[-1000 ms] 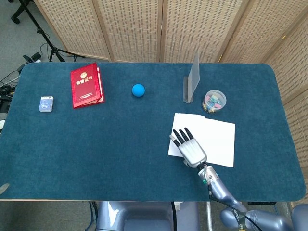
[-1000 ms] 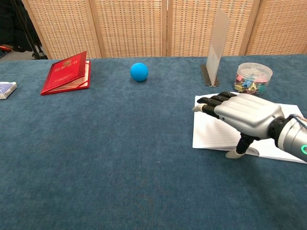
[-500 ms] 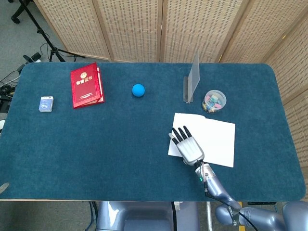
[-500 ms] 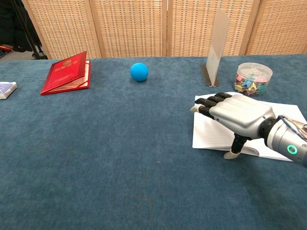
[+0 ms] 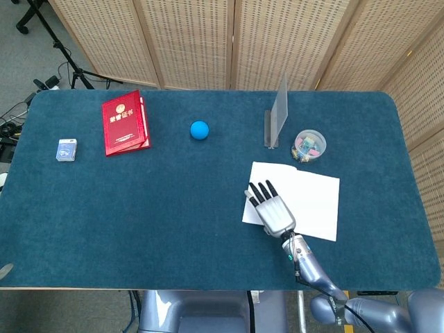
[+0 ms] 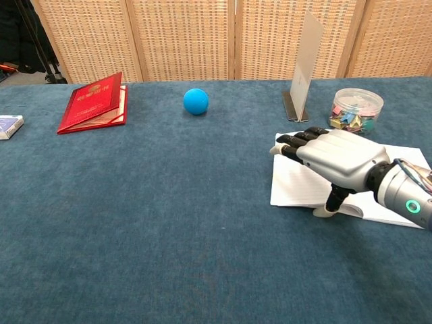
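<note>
The table point(image 5: 173, 229), covered in dark blue cloth, carries everything in sight. The largest thing on it is the open white notebook point(image 5: 312, 205), which lies flat near the front right; the chest view shows ruled lines on its left page point(image 6: 297, 185).

The right robot hand point(image 5: 274, 208) lies palm down over the notebook's left edge. Its fingers point(image 6: 291, 143) are stretched forward side by side toward the page's far left corner, and its thumb point(image 6: 331, 204) points down to the near edge of the page. Nothing is gripped: the hand is extended, resting on or just above the paper, and whether the fingertips actually press the sheet cannot be told. Only a fingertip of the left robot hand shows, at the head view's left edge.

As a judgement, the work on the notebook looks barely begun: the hand is in place at the page edge, yet no page is lifted or turned and the book lies flat and open.

Behind the notebook stands an upright grey card in a holder point(image 5: 276, 118), with a round clear tub of coloured clips point(image 5: 309, 144) just to its right. Well apart to the left are a red booklet point(image 5: 125, 123), a blue ball point(image 5: 200, 130), and a small pale blue box point(image 5: 66, 150).
</note>
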Available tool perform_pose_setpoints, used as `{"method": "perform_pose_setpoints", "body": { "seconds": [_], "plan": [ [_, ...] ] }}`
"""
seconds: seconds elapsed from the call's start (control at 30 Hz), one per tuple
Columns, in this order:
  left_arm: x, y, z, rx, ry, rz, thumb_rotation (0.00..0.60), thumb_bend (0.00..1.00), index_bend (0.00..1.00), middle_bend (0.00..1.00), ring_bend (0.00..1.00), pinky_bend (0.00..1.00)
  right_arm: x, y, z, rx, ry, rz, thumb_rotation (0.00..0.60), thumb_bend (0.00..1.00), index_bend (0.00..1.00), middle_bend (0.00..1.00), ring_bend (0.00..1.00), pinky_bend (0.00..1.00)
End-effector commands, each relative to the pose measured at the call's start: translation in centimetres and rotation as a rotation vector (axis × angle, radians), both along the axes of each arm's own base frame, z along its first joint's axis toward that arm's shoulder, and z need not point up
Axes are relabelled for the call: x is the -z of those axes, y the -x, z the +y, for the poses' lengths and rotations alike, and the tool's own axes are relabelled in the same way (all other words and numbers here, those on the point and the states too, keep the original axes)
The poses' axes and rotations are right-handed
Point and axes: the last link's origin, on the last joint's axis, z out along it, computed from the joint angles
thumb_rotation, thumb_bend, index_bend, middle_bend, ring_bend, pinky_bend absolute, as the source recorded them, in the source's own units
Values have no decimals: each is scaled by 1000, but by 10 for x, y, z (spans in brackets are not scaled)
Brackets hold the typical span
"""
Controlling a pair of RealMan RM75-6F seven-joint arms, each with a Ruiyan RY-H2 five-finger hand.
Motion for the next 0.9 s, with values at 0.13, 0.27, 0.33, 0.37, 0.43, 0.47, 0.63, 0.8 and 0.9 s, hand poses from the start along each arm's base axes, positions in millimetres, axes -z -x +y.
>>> {"method": "perform_pose_setpoints", "body": {
  "seconds": [0.13, 0.27, 0.33, 0.37, 0.43, 0.47, 0.63, 0.8, 0.9],
  "plan": [
    [0, 0, 0, 1, 1, -1, 600, 0, 0, 0, 0, 0, -2, 2, 0, 0, 4, 9, 600, 517, 0, 0, 0, 0],
    [0, 0, 0, 2, 0, -2, 600, 0, 0, 0, 0, 0, 0, 5, 0, 9, 4, 17, 600, 517, 0, 0, 0, 0],
    [0, 0, 0, 2, 1, -2, 600, 0, 0, 0, 0, 0, 0, 6, -1, 15, 3, 11, 600, 519, 0, 0, 0, 0],
    [0, 0, 0, 2, 1, -2, 600, 0, 0, 0, 0, 0, 0, 7, -1, 18, 6, 8, 600, 531, 0, 0, 0, 0],
    [0, 0, 0, 2, 2, -2, 600, 0, 0, 0, 0, 0, -1, 8, -2, 28, 12, -7, 600, 554, 0, 0, 0, 0],
    [0, 0, 0, 2, 2, -2, 600, 0, 0, 0, 0, 0, -2, 9, -2, 34, 18, -21, 600, 568, 0, 0, 0, 0],
    [1, 0, 0, 3, 5, -1, 600, 0, 0, 0, 0, 0, -12, 19, -3, 99, 63, -147, 600, 652, 0, 0, 0, 0],
    [2, -2, -2, 10, 11, 2, 600, 0, 0, 0, 0, 0, -25, 39, 1, 164, 86, -274, 600, 719, 0, 0, 0, 0],
    [3, -2, -2, 15, 13, 5, 600, 0, 0, 0, 0, 0, -33, 51, 2, 201, 96, -332, 600, 724, 0, 0, 0, 0]
  ]
}}
